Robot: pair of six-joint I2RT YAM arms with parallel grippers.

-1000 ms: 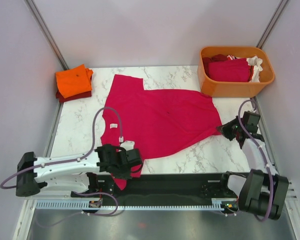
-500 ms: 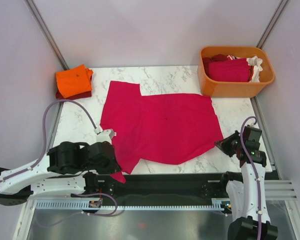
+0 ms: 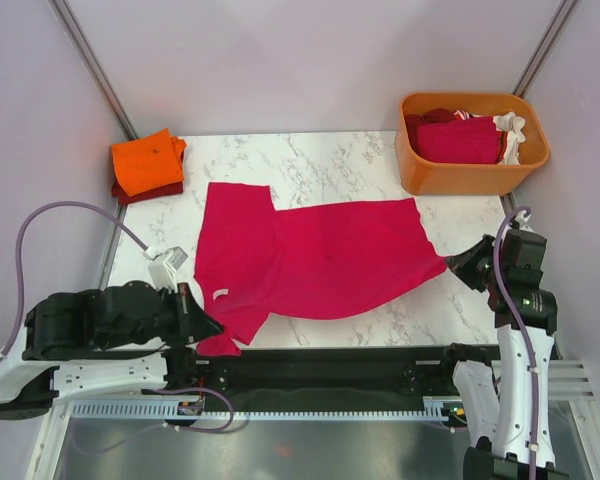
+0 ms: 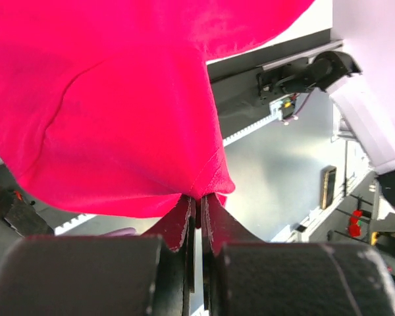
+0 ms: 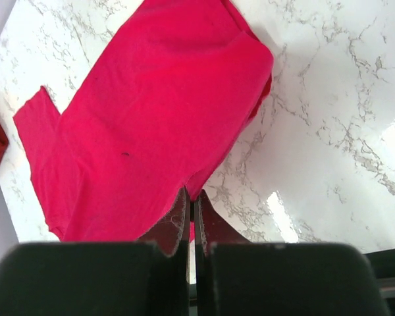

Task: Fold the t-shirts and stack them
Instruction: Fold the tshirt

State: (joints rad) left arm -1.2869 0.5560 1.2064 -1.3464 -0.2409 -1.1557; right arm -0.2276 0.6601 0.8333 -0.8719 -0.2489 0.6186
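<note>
A crimson-pink t-shirt (image 3: 315,265) lies spread across the marble table (image 3: 340,160). My left gripper (image 3: 205,328) is shut on its near-left edge, seen pinched in the left wrist view (image 4: 199,195), and holds that part over the table's front edge. My right gripper (image 3: 458,264) is shut on the shirt's right corner, which also shows pinched in the right wrist view (image 5: 192,197). A folded orange t-shirt (image 3: 147,160) sits on a folded dark red one (image 3: 140,191) at the far left. Dark red and white shirts (image 3: 458,138) lie in the tub.
An orange plastic tub (image 3: 470,172) stands at the far right corner. Purple walls close in on the left, back and right. A black rail (image 3: 320,365) and metal ledge run along the table's near edge.
Both grippers kept their hold; the left drew back left, the right shifted right and slightly back. The shirt slid toward the front and stretched flatter between them.
</note>
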